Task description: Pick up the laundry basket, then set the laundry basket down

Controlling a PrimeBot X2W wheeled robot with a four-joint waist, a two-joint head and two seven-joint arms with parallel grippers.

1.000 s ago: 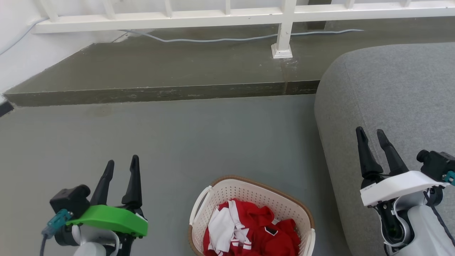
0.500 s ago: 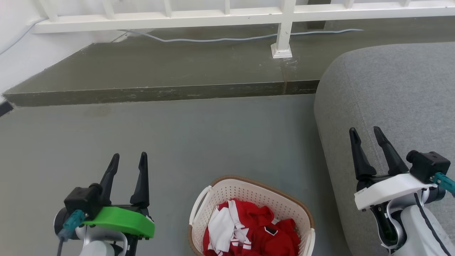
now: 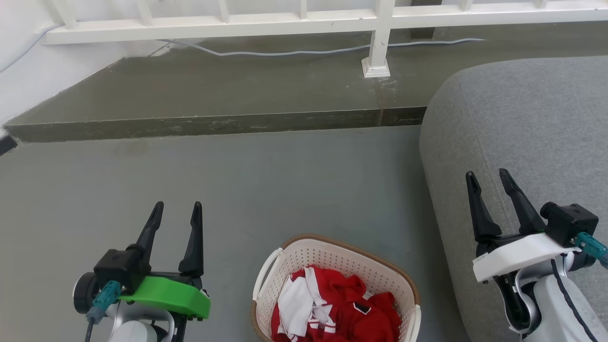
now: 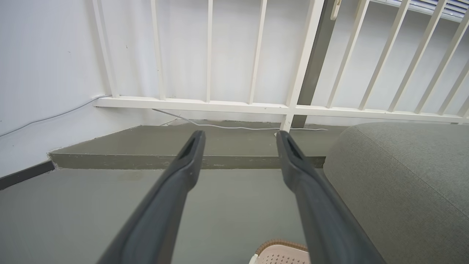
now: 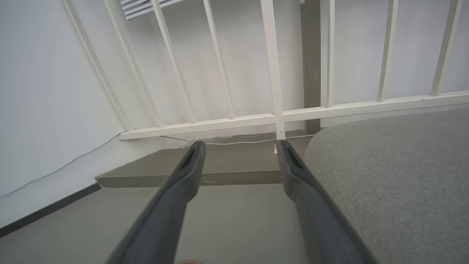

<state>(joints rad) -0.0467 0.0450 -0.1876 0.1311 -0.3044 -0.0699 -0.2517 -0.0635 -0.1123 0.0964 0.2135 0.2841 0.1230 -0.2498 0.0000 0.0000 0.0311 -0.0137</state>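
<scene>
Low in head view, laundry basket [image 3: 327, 259] cut off; left tool [image 3: 178, 205], right tool [image 3: 487, 172] spread, empty.

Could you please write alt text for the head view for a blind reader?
A cream laundry basket of red-and-white clothes sits on the grey floor at bottom centre, between the robot's open left hand and open right hand. A grey sofa is at right.
</scene>
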